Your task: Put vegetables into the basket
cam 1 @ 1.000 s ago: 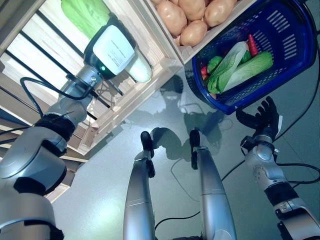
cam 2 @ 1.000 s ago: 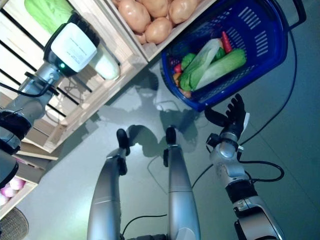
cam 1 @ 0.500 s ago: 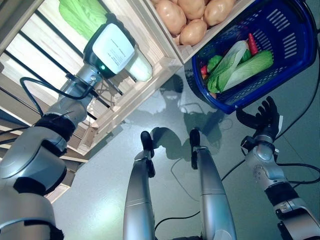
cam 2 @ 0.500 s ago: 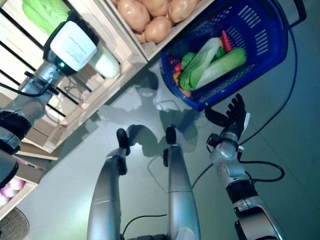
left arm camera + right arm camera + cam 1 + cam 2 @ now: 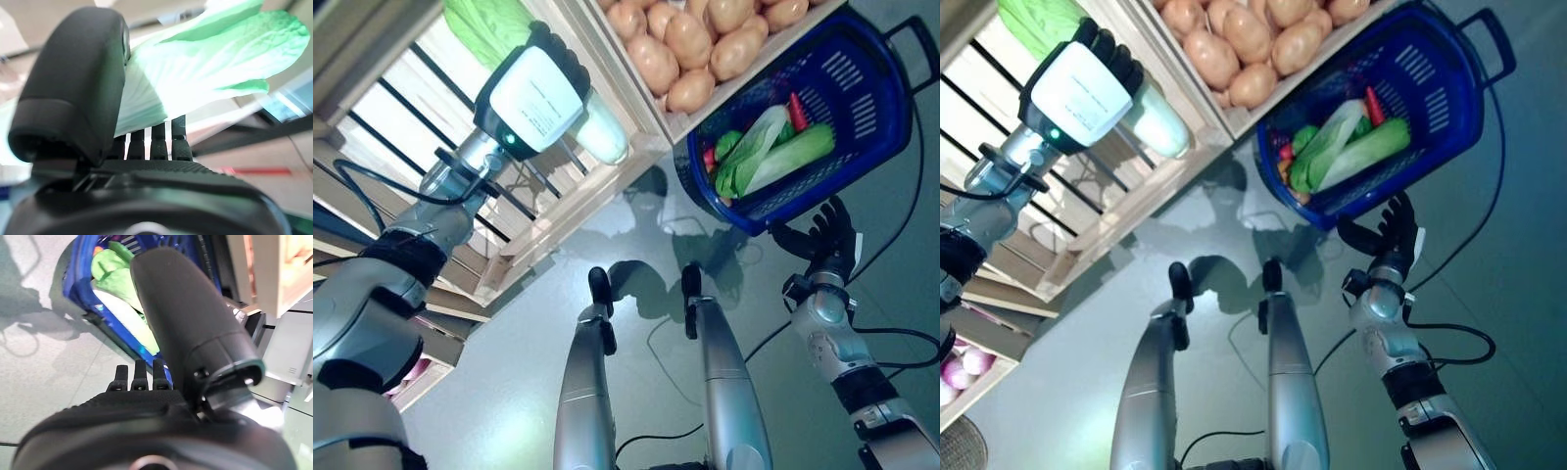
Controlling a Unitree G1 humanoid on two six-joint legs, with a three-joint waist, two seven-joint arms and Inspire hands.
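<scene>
My left hand (image 5: 551, 49) is up at the wooden stand, shut on a pale green cabbage (image 5: 604, 137). In the left wrist view the thumb (image 5: 73, 98) and fingers curl round the cabbage's white ribs and green leaves (image 5: 205, 63). The blue plastic basket (image 5: 773, 211) stands on the floor to the right of the stand. In it lie long green-and-white cabbages (image 5: 783, 157), a small red vegetable (image 5: 796, 106) and a round green one (image 5: 726, 144). My right hand (image 5: 827, 235) is just outside the basket's near rim, fingers straight, holding nothing; the right wrist view shows the basket (image 5: 80, 286) past it.
The wooden stand (image 5: 558, 211) with its slatted crates runs along the left and top, its corner close to the basket. Grey floor lies between the stand and my right hand.
The whole picture has shifted, so the camera has moved. My left hand has closed on the cabbage at the stand and my right hand stays by the basket's rim.
</scene>
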